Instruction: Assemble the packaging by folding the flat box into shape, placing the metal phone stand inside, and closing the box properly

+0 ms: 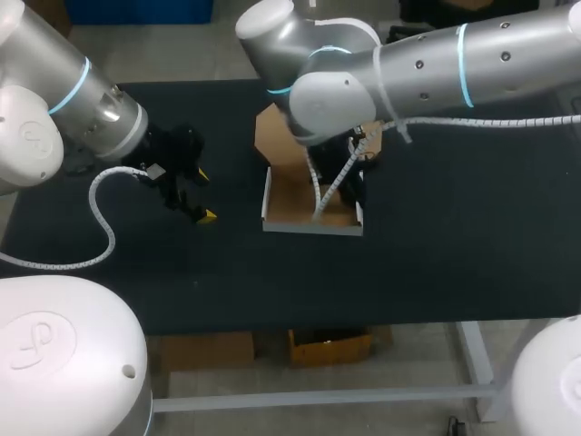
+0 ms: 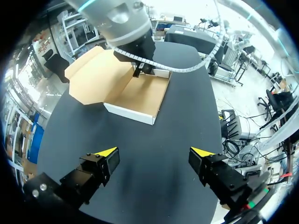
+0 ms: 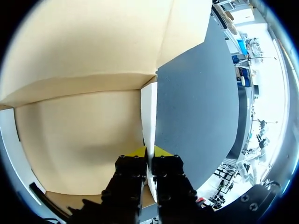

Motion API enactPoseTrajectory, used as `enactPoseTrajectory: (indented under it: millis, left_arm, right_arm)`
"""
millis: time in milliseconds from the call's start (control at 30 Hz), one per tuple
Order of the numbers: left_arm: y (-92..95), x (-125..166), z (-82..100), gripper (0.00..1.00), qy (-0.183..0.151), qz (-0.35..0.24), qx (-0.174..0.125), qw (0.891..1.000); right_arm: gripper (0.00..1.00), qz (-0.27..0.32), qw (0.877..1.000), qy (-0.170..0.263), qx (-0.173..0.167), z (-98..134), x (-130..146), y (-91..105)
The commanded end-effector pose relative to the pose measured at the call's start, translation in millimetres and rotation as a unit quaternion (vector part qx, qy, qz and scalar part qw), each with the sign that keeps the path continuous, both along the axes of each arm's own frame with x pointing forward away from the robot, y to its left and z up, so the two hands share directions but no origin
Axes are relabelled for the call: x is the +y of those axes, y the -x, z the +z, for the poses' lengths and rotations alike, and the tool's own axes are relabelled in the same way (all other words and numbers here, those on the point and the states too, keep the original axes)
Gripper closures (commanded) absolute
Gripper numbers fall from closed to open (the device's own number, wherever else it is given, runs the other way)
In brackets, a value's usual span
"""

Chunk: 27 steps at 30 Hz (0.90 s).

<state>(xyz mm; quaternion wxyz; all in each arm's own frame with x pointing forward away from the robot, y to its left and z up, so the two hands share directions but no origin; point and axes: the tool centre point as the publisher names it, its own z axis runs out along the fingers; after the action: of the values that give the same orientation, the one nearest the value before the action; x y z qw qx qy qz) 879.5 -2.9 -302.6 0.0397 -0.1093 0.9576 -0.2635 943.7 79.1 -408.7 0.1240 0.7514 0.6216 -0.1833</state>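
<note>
The cardboard box (image 1: 300, 195) lies mid-table as an open tray with white outer walls, and its brown lid flap (image 1: 272, 136) stands up at the far side. My right arm reaches over it from the right. In the right wrist view my right gripper (image 3: 149, 151) is shut on the thin white side wall (image 3: 149, 112), one finger inside the tray and one outside. My left gripper (image 1: 205, 195) hangs open over bare mat left of the box, with nothing between its fingers (image 2: 106, 152). From there the box (image 2: 140, 95) lies ahead. I see no metal phone stand.
The black mat (image 1: 454, 254) covers the table. My right arm's forearm and white cable (image 1: 327, 186) hang over the tray's right half and hide part of it. Bare mat lies in front of the box and to its right.
</note>
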Motion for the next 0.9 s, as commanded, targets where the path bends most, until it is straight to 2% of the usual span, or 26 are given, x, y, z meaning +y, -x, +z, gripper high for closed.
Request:
enactPoseTrajectory:
  millis: [33,167,333,900]
  left_arm:
    - [-0.1,-1,-0.4,0.00,-0.001,0.000,0.000,1.000]
    - [-0.1,-1,-0.4,0.00,-0.001,0.000,0.000,1.000]
    - [-0.1,-1,-0.4,0.00,-0.001,0.000,0.000,1.000]
    - [-0.1,-1,-0.4,0.00,-0.001,0.000,0.000,1.000]
  right_arm:
    - [0.87,-0.134,0.988,-0.012,-0.082,-2,-2,9.5]
    - [0.75,-0.125,0.989,-0.022,-0.081,-2,1,10.6]
    - [0.66,-0.108,0.989,-0.052,-0.081,1,1,13.7]
    - [0.63,-0.056,0.985,-0.135,-0.089,15,0,19.2]
